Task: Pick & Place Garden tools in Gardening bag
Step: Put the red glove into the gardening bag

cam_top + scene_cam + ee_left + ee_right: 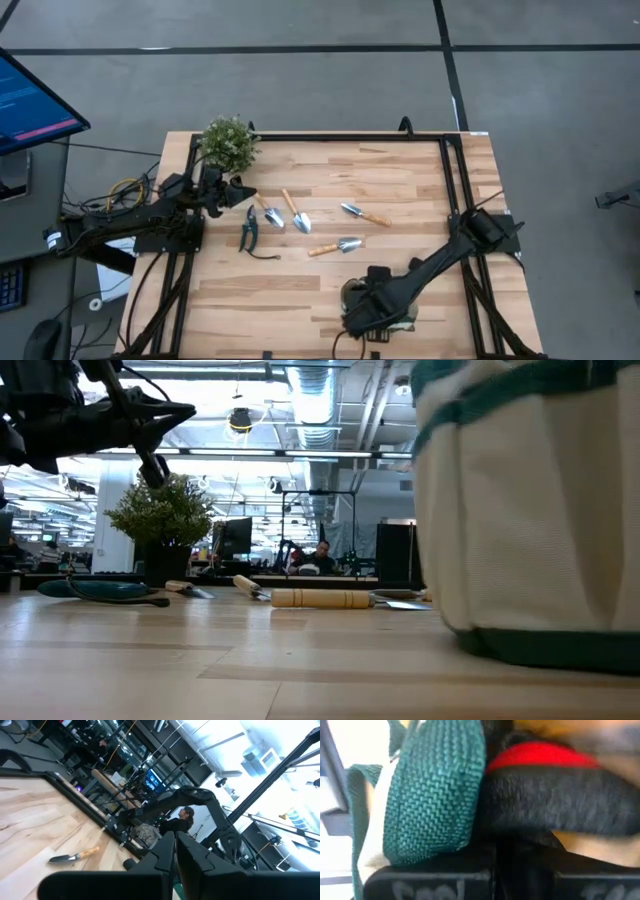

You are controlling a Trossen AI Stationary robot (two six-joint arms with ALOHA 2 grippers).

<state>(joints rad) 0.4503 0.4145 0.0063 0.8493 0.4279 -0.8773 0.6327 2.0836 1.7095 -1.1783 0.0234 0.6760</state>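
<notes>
The beige gardening bag (pixel 520 510) with green trim stands near the table's front edge. My right gripper (pixel 368 305) reaches down into it from above and mostly hides it in the high view. It is shut on a red-and-dark glove (pixel 555 795), next to the bag's green webbing handle (pixel 435 790). Dark pruning shears (pixel 248 230), two trowels (pixel 268 213) (pixel 297 212), a fork (pixel 362 214) and another trowel (pixel 335 246) lie flat in the table's middle. My left gripper (pixel 235 190) hangs shut and empty above the table's left side, beside the potted plant (pixel 228 142). My right gripper points down into the bag and holds the glove by its dark part (pixel 520 832), right at the fingertips. The fingers themselves hide the exact spot. The red part (pixel 540 755) lies beyond the dark part, close to the bag's green handle.
The bushy potted plant stands at the far left corner, close to my left gripper. A black frame (pixel 450 190) borders the wooden tabletop. Bare wood lies between the tools and the bag. A person (pixel 185 817) sits in the room beyond the table.
</notes>
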